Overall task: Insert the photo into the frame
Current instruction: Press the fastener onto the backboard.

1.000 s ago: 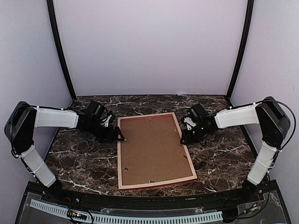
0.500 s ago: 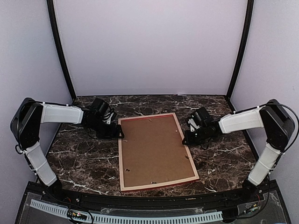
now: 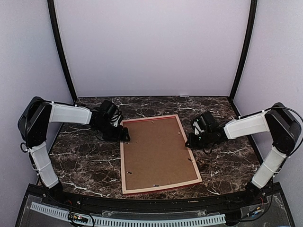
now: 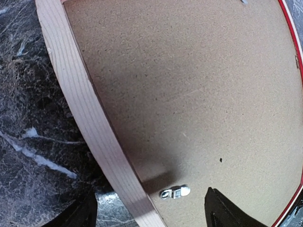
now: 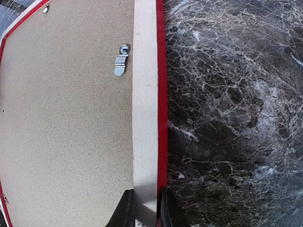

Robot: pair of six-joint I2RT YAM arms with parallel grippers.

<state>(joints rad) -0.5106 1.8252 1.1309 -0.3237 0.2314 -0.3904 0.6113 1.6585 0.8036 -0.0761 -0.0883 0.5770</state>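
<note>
Because the right gripper [image 5: 146, 205] is clamped on only the thin right rail of the frame [image 5: 144, 118], with very little finger on the wood, a lift or pull from that one point looks risky. The rail could slip out, or the frame could swing round on the smooth worktop [image 3: 80, 161].

The frame lies face down in the middle of the worktop, its long sides running from the far edge toward the near edge. Its pale wooden back faces up and the brown backing board [image 3: 158, 151] sits inside it. The photo is not visible in any view, and I cannot tell whether it is under the board or somewhere else. Any move that assumes it is already in place may be wrong.

The left gripper [image 4: 151, 213] is spread wide over the left rail, with one finger above the worktop and the other above the board, and it holds nothing. A small metal clip [image 4: 175, 192] sits between those fingers. If the left gripper drops or closes carelessly, it could snag the clip, or press the board rather than the rail.

If one side rises well before the other, the frame would probably tilt. I cannot tell whether the clips are latched, and if they are loose the board could slide out. Uneven pulls from the two sides might also twist so slim a frame.
</note>
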